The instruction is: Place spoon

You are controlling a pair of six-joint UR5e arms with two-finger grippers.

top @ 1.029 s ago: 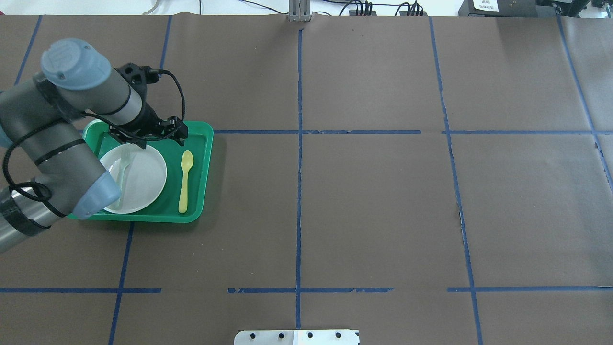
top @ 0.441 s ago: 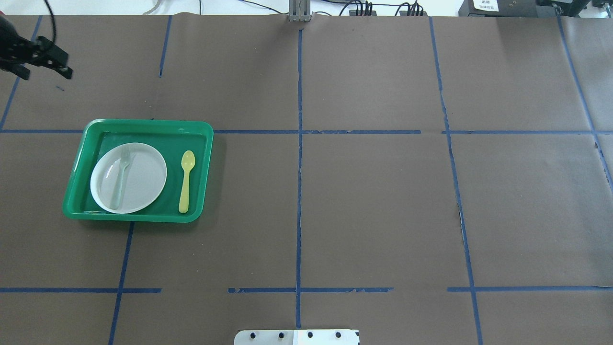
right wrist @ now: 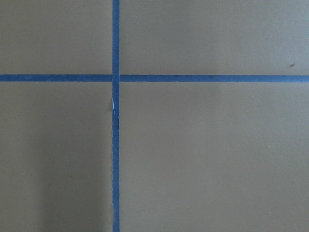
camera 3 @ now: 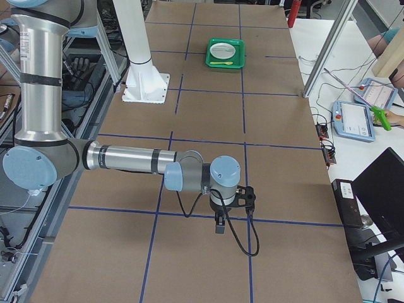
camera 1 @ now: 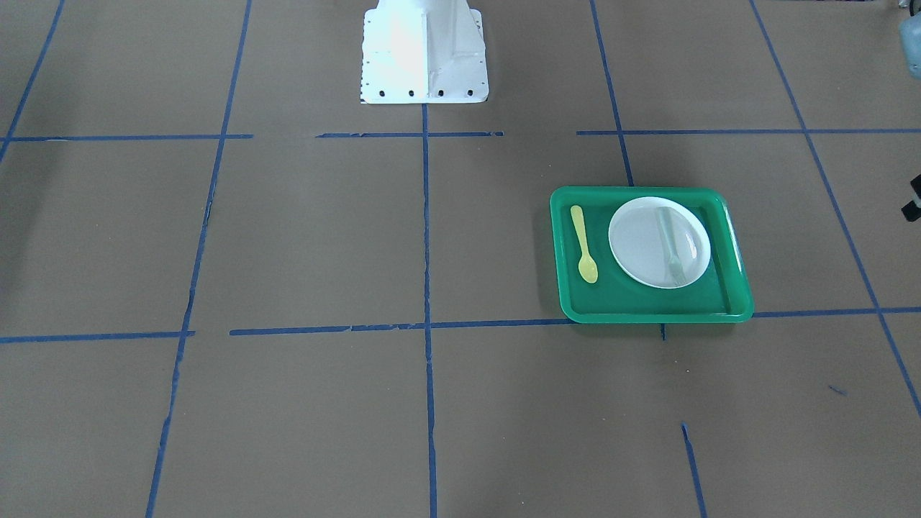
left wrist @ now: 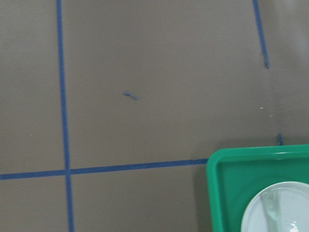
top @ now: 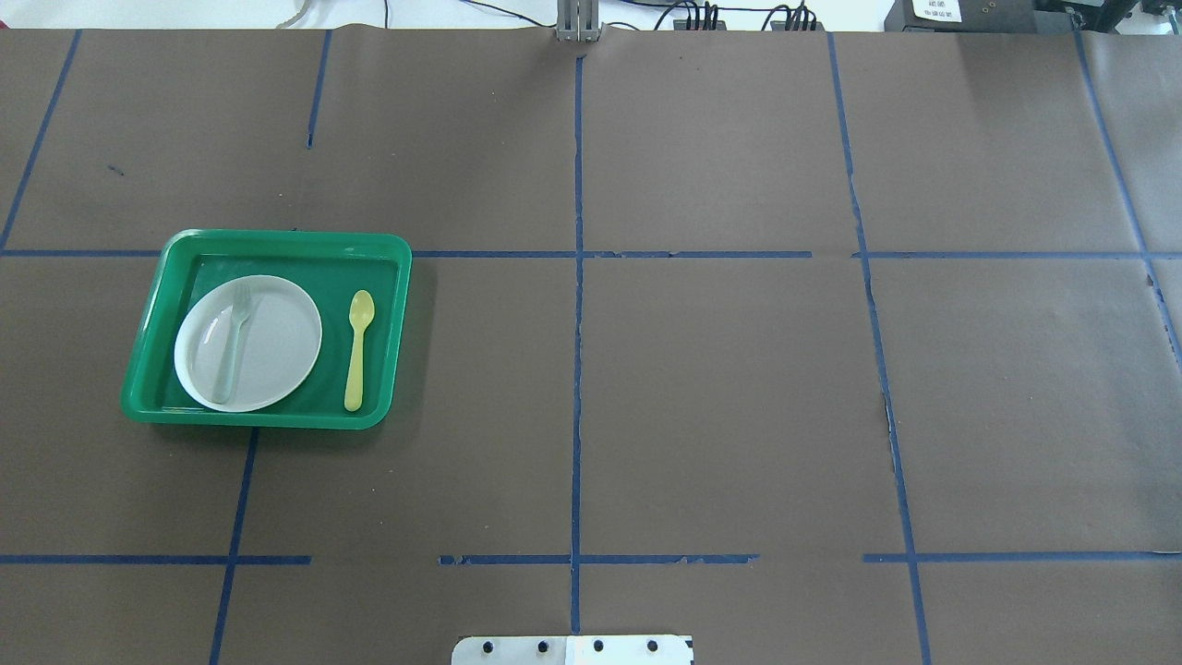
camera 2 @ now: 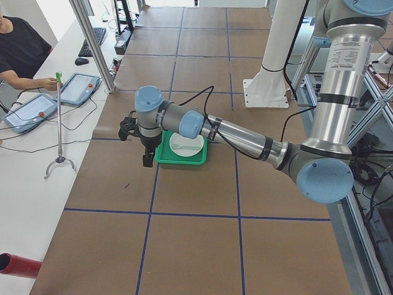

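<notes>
The yellow spoon [top: 356,356] lies flat in the green tray [top: 277,236], right of the white plate [top: 277,342], bowl end away from the robot. It also shows in the front-facing view [camera 1: 583,244]. A pale grey-green fork [top: 231,346] lies on the plate. My left gripper [camera 2: 146,161] hangs above the table just off the tray's far-left side; it is open. My right gripper [camera 3: 219,226] hovers over bare table far from the tray; it is open too.
The tray's corner [left wrist: 256,193] shows at the bottom right of the left wrist view. The white robot pedestal [camera 1: 423,50] stands at the table's near-middle edge. Blue tape lines grid the brown table. Tablets [camera 2: 80,89] lie on a side bench by an operator.
My left arm has drawn back from above the tray, up and to the far left, and left the overhead view. The spoon, plate and fork have not moved.
</notes>
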